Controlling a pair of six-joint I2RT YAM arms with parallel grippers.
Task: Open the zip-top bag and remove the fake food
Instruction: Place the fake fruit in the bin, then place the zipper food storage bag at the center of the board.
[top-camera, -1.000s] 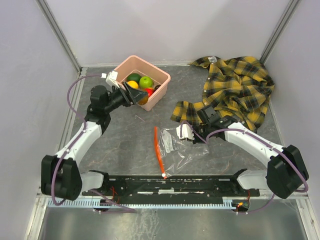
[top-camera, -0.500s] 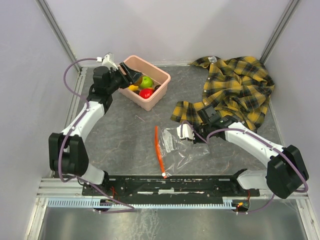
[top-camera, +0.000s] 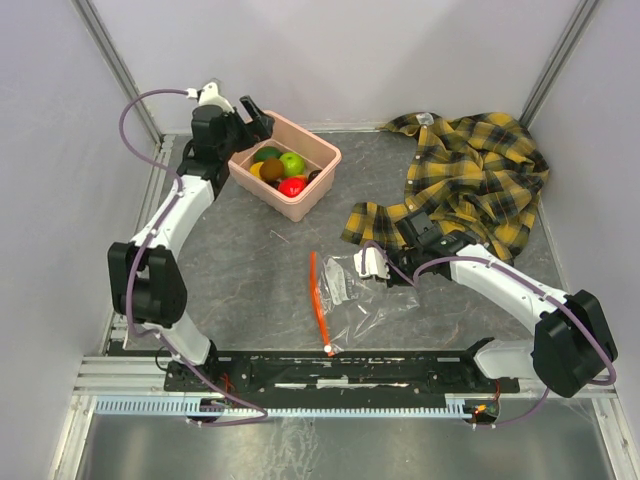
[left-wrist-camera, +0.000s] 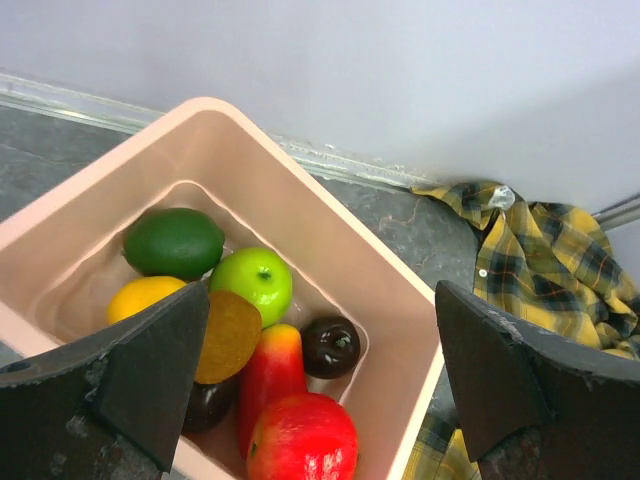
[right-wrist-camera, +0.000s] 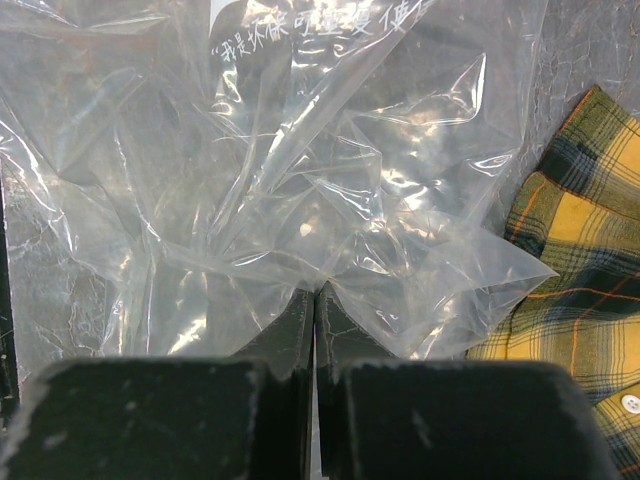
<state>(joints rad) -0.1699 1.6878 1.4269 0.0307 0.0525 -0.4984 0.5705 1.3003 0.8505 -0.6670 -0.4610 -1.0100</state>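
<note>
The clear zip-top bag (top-camera: 352, 290) lies crumpled on the table, its orange-red zip strip (top-camera: 318, 302) on the left side. My right gripper (top-camera: 372, 264) is shut on a fold of the bag (right-wrist-camera: 300, 180), its jaws pressed together on the film (right-wrist-camera: 313, 292). The fake food sits in the pink tub (top-camera: 318, 148): a dark green fruit (left-wrist-camera: 173, 242), a green apple (left-wrist-camera: 252, 283), a yellow-orange one (left-wrist-camera: 140, 297), a brown one (left-wrist-camera: 228, 335) and a red apple (left-wrist-camera: 300, 438). My left gripper (top-camera: 254, 121) hangs over the tub's back-left corner, open (left-wrist-camera: 318, 345) and holding nothing.
A yellow-and-black plaid shirt (top-camera: 470, 180) is heaped at the back right, its hem just behind the bag's back edge. The tub (left-wrist-camera: 400, 290) stands close to the back wall. The side walls rise close on both sides.
My left arm swung up and back from the tub's near side to above its back-left corner, and its jaws opened wider. A brown fruit now lies among the others. The right arm has not moved.
</note>
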